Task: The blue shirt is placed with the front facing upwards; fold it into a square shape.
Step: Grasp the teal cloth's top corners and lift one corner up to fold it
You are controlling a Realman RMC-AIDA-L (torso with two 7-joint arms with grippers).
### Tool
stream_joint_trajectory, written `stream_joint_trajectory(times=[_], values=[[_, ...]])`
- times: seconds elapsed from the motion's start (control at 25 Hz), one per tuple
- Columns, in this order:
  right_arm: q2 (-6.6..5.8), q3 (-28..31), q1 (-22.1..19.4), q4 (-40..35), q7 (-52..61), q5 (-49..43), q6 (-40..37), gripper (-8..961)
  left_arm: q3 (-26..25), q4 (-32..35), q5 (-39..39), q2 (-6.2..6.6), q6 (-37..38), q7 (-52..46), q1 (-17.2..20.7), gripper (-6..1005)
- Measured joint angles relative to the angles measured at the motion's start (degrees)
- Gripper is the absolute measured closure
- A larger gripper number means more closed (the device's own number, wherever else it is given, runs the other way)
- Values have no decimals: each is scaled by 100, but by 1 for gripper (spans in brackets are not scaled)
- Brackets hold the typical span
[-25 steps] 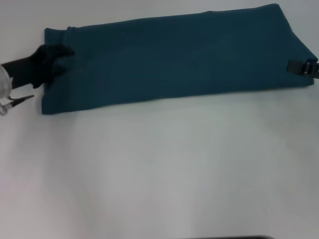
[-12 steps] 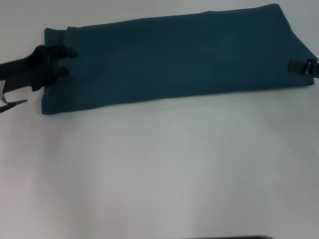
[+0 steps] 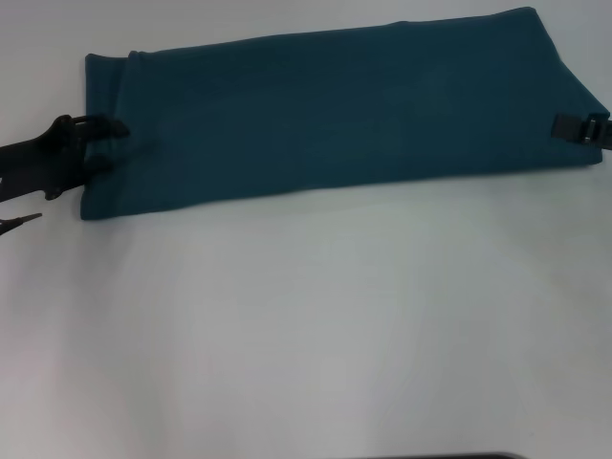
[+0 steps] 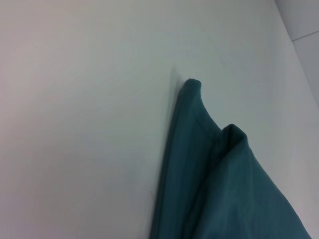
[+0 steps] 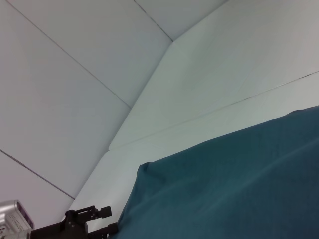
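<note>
The blue shirt [image 3: 335, 110] lies as a long band along the desk's [image 3: 306, 325] far edge; left gripper [image 3: 96, 143], parted, straddles its end, right gripper [image 3: 581, 129], state unclear, hovers well above the other, apparently for a crosswise fold

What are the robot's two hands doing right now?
Left gripper: open, at the blue shirt's left end.
Right gripper: at the shirt's right end.

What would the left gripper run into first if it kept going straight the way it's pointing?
Most likely the blue shirt: the left gripper points across its short left edge, fingers spread. Height above the cloth is unclear.
</note>
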Motion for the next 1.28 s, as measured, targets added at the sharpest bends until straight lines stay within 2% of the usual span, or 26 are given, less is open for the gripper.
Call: stream_joint_trajectory(times=[0.08, 0.24, 0.36, 0.4, 0.44, 0.48, 0.56, 0.68, 0.8, 0.96, 1.04, 1.16, 1.28], values=[[0, -2, -1, 0, 1, 0, 0, 35, -3, -40, -2, 2, 80, -1, 5, 401], [-6, -3, 4, 0, 7, 0, -1, 35, -32, -547, -52, 48, 619, 94, 3, 401], [-16, -3, 9, 0, -13, 0, -3, 35, 59, -858, -27, 258, 1254, 752, -174, 402], [-21, -3, 9, 0, -26, 0, -4, 35, 200, -866, 60, 448, 1579, 1253, -366, 402], [-25, -3, 11, 0, -33, 1, -5, 35, 200, -866, 60, 448, 1579, 1253, -366, 401], [-29, -3, 13, 0, -38, 0, -6, 36, 304, -857, 150, 542, 1676, 1416, -464, 401], [-36, -3, 29, 0, -41, 1, -7, 36, 454, -843, 440, 646, 1656, 1450, -610, 397], [-38, -3, 44, 0, -47, 0, -9, 36, 458, -762, 904, 576, 1304, 1338, -762, 390], [-34, -3, 50, 0, -44, 1, -10, 36, 443, -730, 1045, 482, 898, 1091, -788, 324], [-32, 0, 55, 0, -10, 1, -10, 36, 391, -749, 1057, 472, 743, 544, -752, 242], [-31, 6, 56, 0, -8, 1, -11, 36, 257, -744, 1056, 468, 594, -112, -703, 210], [-27, 6, 57, 0, -9, 1, -10, 37, -62, -776, 1010, 300, 369, -749, -570, 163], [-22, 12, 64, 0, -12, 1, -6, 37, -115, -840, 1031, 133, 226, -723, -515, 115]])
